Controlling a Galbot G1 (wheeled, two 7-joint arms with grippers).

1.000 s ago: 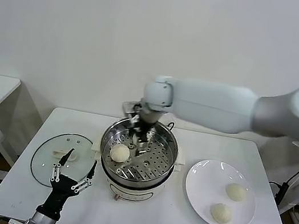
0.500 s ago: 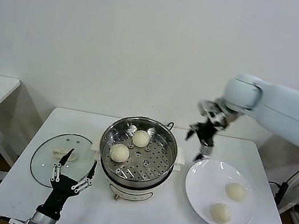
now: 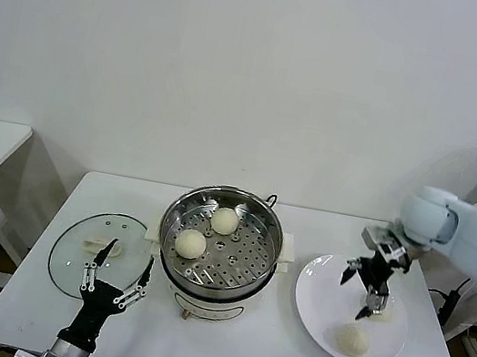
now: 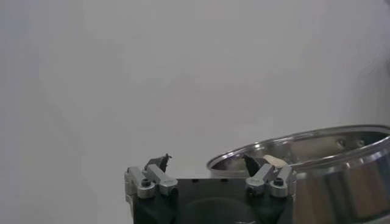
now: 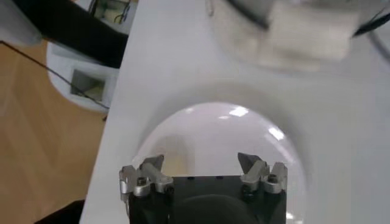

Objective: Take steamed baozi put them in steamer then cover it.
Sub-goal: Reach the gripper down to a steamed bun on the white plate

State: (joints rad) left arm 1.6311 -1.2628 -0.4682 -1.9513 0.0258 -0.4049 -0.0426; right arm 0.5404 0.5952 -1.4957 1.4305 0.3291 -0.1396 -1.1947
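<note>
Right gripper (image 3: 366,292) now down over the plate (image 3: 319,306) beside a baozi (image 3: 379,309), fingers spread, empty.

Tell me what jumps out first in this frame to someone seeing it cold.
The shiny steamer at the table's centre, with two baozi on its perforated tray. Next, the right gripper, open, hanging over the white plate near two more buns. The glass cover lies to the steamer's left, the left gripper open beside it.
</note>
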